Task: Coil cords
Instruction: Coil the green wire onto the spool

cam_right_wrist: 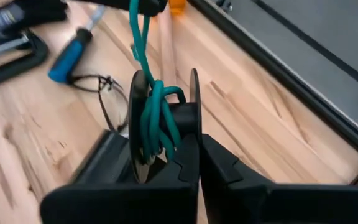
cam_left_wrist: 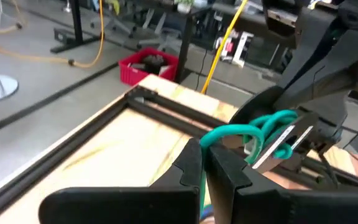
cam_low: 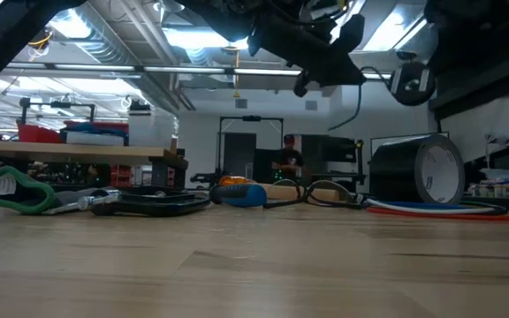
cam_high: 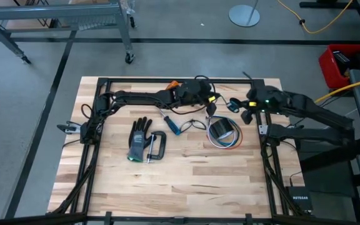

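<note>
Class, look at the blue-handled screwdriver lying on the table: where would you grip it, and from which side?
Grip the blue handle, its thickest part, coming straight down from above with the fingers across its width. The screwdriver lies flat on the wood, so a side approach would probably not get under it. The glasses lie close beside the handle, so keep the fingers narrow.

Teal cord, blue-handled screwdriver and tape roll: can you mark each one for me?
teal cord (cam_right_wrist: 156,118): right wrist view, on the bunched loops beside the right gripper's fingers.
blue-handled screwdriver (cam_right_wrist: 69,56): right wrist view, middle of the blue handle.
tape roll (cam_low: 414,174): low view, on its dark outer side.
</note>
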You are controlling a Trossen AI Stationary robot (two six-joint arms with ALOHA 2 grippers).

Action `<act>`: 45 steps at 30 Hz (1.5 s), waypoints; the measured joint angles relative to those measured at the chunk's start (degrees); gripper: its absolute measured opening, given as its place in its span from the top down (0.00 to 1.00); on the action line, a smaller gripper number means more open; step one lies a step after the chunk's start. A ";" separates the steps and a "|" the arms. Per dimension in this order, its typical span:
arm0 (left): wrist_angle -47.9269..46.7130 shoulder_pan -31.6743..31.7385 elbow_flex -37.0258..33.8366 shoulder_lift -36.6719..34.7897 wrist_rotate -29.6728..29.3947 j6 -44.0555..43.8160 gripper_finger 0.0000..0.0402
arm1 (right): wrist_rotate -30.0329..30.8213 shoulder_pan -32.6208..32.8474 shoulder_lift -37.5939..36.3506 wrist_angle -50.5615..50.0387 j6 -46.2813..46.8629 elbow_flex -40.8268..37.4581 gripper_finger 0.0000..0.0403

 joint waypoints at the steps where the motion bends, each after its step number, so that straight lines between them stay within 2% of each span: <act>1: -0.58 0.05 0.00 0.00 0.04 -0.12 1.00 | -0.03 0.00 1.07 0.11 -0.27 0.00 1.00; 10: -4.78 1.47 0.02 0.00 0.43 -0.73 1.00 | -3.56 -0.01 5.84 0.41 -2.97 0.00 1.00; 15: -2.99 1.65 0.02 -0.07 2.48 -3.94 1.00 | 1.28 -0.02 6.79 2.78 -2.53 0.00 1.00; 21: -2.28 0.74 0.02 -0.09 3.88 -6.01 1.00 | 3.92 -0.02 10.92 6.25 -2.49 0.00 1.00; 26: -2.66 -0.34 0.02 -0.09 4.05 -6.85 1.00 | 11.12 -0.04 15.59 6.62 -1.18 0.00 1.00; 30: -2.65 -0.84 0.02 -0.09 4.03 -6.85 1.00 | 14.54 0.00 17.63 8.26 -0.48 0.00 1.00; 39: -2.22 -1.43 0.02 -0.09 4.05 -8.53 1.00 | 15.10 -0.04 17.79 23.47 0.29 -0.02 1.00; 45: -2.18 -1.69 0.11 -0.09 3.70 -8.32 1.00 | 15.02 -0.02 17.58 28.14 0.23 -0.07 1.00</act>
